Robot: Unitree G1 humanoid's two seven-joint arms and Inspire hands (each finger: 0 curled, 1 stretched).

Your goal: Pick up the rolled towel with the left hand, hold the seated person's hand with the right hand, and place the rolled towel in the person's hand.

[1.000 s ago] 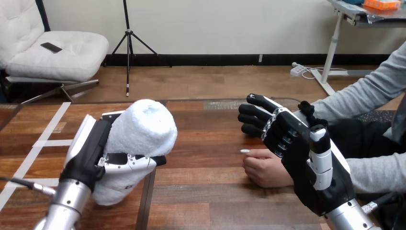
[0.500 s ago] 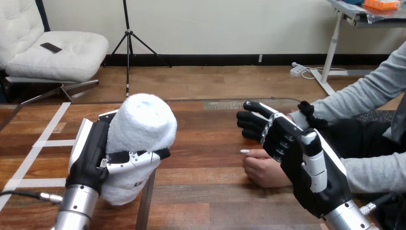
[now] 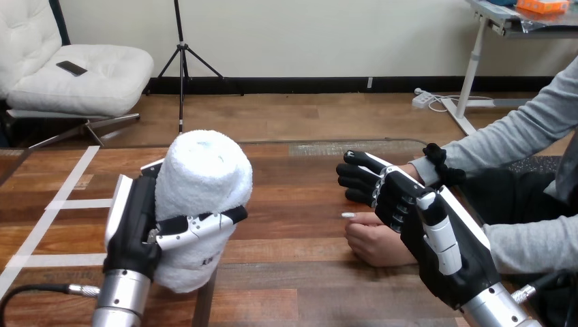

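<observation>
Midway: pick-up done, hand-hold and handover both left.
Left hand [image 3: 133, 228] curled round rolled towel [image 3: 204, 180], held upright at near left, apparently clear of table [image 3: 286, 272]. Right hand [image 3: 419, 228] spread, fingers straight, gripping nothing, poised just over person's hand [image 3: 375, 242] resting loosely curled at right.

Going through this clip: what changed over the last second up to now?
The left robot hand, shut round the rolled towel, tipped it from leaning toward the view's right to nearly upright. The right robot hand, fingers open, sank a little toward the person's hand and is not gripping it. The person's hand stayed on the table in the same spot.
</observation>
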